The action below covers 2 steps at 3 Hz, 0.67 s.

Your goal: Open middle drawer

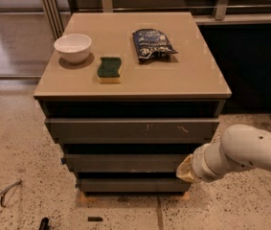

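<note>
The middle drawer [123,163] is a wide, plain dark grey front, the second of three in the cabinet, with a small tab at its left end [63,161]. It sits flush between the scratched top drawer front [130,128] and the shorter bottom drawer front [130,184]. My gripper [184,169] shows as a tan tip on the white arm [242,152] that reaches in from the right. It is at the right end of the middle drawer front, at or very near its surface.
On the tan cabinet top [187,75] stand a white bowl [73,47], a green and yellow sponge [109,69] and a dark snack bag [152,44]. Speckled floor lies around the cabinet. A dark counter base [250,61] stands to the right.
</note>
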{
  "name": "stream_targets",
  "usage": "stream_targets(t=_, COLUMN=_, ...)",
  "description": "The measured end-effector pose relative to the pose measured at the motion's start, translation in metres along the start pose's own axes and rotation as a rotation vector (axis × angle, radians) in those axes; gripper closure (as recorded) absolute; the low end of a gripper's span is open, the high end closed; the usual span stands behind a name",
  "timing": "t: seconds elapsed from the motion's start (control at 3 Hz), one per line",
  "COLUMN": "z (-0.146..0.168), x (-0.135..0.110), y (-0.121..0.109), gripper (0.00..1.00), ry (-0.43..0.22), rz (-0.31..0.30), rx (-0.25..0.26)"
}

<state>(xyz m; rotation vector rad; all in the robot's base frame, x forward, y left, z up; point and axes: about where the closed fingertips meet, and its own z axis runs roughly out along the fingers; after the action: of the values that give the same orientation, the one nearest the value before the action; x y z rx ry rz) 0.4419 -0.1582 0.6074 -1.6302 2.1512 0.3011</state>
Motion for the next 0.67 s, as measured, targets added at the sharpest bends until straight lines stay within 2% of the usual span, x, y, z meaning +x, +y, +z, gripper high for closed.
stream_targets(t=0.33, z=0.0494, x=0.0121, y=0.0014, gripper=0.89, ry=-0.042, rz=0.038, rx=-0.034)
stream_targets(t=0.67, z=0.0500, x=0.0129, y=0.0038, gripper=0.72, ry=-0.040, rz=0.040, rx=-0.042)
